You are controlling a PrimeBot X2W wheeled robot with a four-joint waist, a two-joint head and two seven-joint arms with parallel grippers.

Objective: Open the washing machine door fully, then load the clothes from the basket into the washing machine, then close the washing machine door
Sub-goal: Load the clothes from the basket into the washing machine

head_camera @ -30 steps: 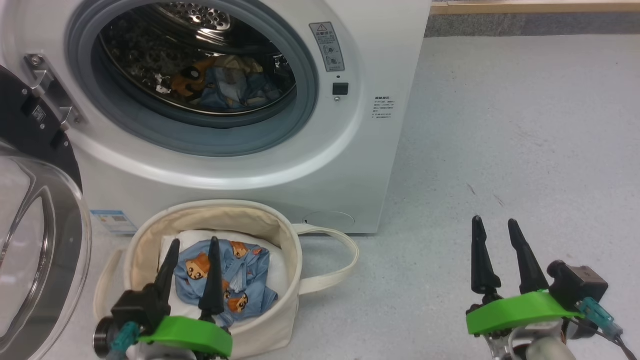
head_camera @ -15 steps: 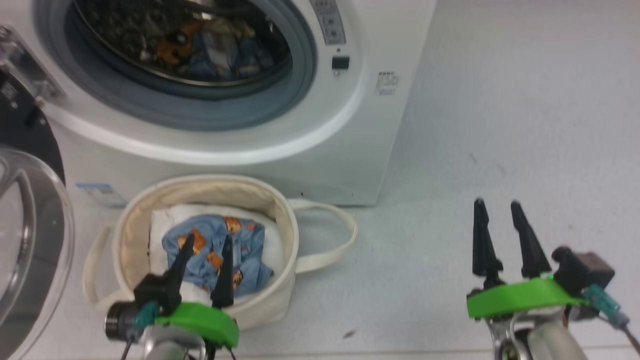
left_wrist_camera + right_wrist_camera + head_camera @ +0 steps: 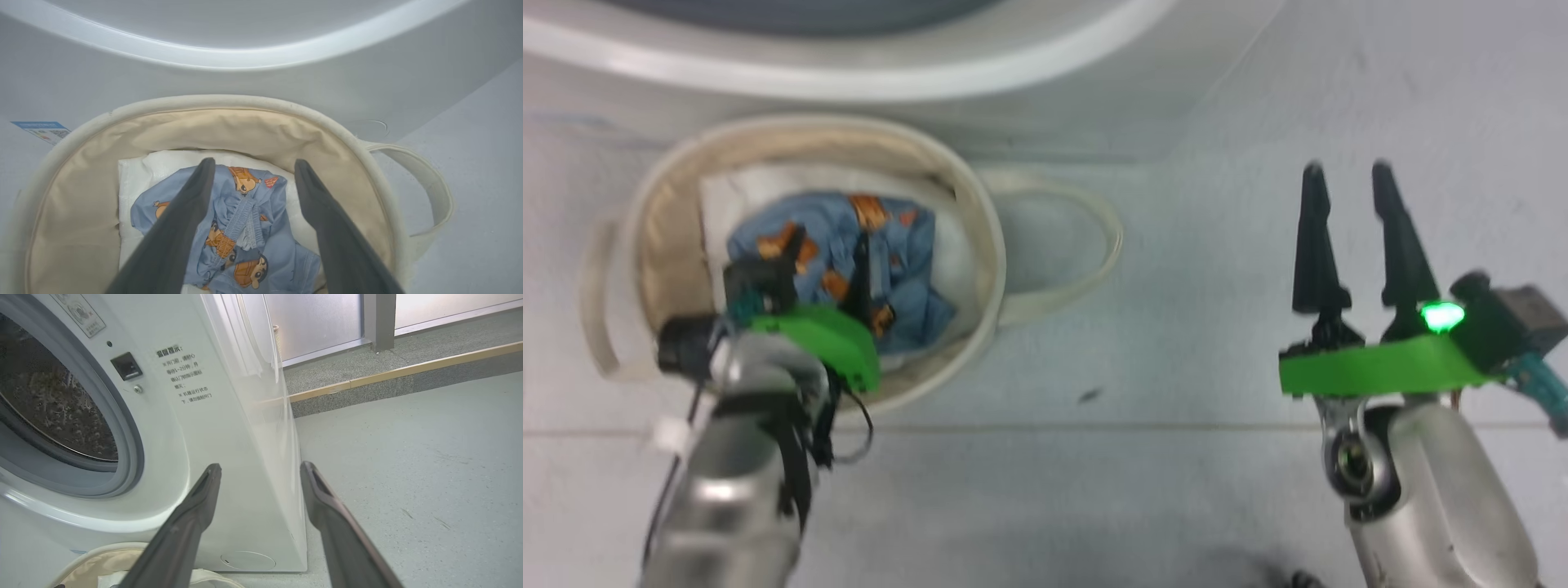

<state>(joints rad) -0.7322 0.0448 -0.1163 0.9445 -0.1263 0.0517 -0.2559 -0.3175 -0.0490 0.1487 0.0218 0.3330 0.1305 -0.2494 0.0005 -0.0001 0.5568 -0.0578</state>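
Observation:
The cream basket (image 3: 984, 204) stands on the floor right in front of the white washing machine (image 3: 915, 69). In it lie the clothes (image 3: 911, 245), a blue garment with orange cartoon prints, on a white padded bundle (image 3: 731, 196). My left gripper (image 3: 829, 238) reaches down towards the basket, open, its fingers still well above the garment. The left wrist view shows that gripper (image 3: 254, 163) above the clothes (image 3: 249, 228) inside the basket (image 3: 229, 102). My right gripper (image 3: 1346, 167) hangs open over bare floor to the right. The washing machine door is out of view.
The right wrist view has the right gripper (image 3: 260, 465) facing the washing machine's (image 3: 229, 416) front corner, beside the open drum mouth (image 3: 61, 408). A basket strap handle (image 3: 1098, 245) loops out to the right. A raised kerb (image 3: 408, 371) runs behind. Grey floor (image 3: 1217, 122) spreads to the right.
The head camera has tilted down, so the drum has left the view. My left gripper has come down towards the basket over the blue garment. The right gripper has come down too, still open.

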